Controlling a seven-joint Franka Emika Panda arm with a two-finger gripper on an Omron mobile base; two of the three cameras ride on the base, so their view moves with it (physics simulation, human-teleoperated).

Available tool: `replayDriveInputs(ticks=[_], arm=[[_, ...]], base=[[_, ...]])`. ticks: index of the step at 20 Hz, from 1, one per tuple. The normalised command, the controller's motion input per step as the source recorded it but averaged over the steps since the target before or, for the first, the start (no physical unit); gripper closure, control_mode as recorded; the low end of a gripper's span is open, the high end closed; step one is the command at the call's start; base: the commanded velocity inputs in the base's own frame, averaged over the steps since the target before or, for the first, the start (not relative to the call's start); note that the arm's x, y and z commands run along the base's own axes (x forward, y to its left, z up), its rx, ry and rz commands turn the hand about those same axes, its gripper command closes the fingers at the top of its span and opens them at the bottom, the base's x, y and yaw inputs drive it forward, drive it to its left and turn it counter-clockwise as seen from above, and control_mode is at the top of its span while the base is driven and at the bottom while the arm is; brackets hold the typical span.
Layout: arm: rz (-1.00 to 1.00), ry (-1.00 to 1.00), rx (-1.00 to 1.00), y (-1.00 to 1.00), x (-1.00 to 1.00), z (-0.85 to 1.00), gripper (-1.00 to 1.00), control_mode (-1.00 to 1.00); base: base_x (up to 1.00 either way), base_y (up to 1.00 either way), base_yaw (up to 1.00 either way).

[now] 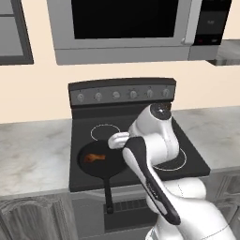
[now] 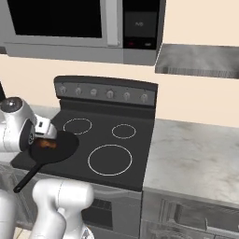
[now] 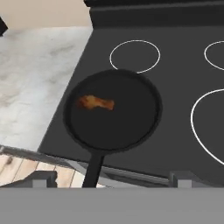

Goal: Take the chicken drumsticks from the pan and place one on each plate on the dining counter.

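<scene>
Hand (image 3: pixel 109 181): empty, fingers set wide, hovering above pan's near side.
Pan (image 3: pixel 131 127): on stove's (image 3: pixel 183 83) left front, handle toward camera.
Drumstick (image 3: pixel 96 103): one visible, left in pan, long axis left-right, beyond hand.

Black stove (image 2: pixel 121 140), microwave (image 1: pixel 126 28) above, marbled counter (image 1: pixel 33 154).

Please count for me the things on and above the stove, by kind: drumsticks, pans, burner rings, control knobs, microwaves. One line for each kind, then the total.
Chicken drumsticks: 1, lying in the pan
Pan: 1, black, on the stove's front left
White burner rings: 3 fully seen in the right base view
Control knobs: 6
Microwave: 1, above the stove
Total: 12
</scene>
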Motion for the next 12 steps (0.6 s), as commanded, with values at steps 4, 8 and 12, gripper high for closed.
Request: replayDriveInputs(ticks=[4,8,12], arm=[[0.55,0.15,-0.23,0.31,0.11,-0.09,-1.0,-1.0],[0.52,0.05,-0.24,0.18,0.22,-0.27,-1.0,-1.0],[0.39,-0.05,-0.25,0.4,0.35,-0.61,-1.0,-1.0]], base=[[0.0,0.0,0.0],[0.0,0.0,0.0],[0.0,0.0,0.0]])
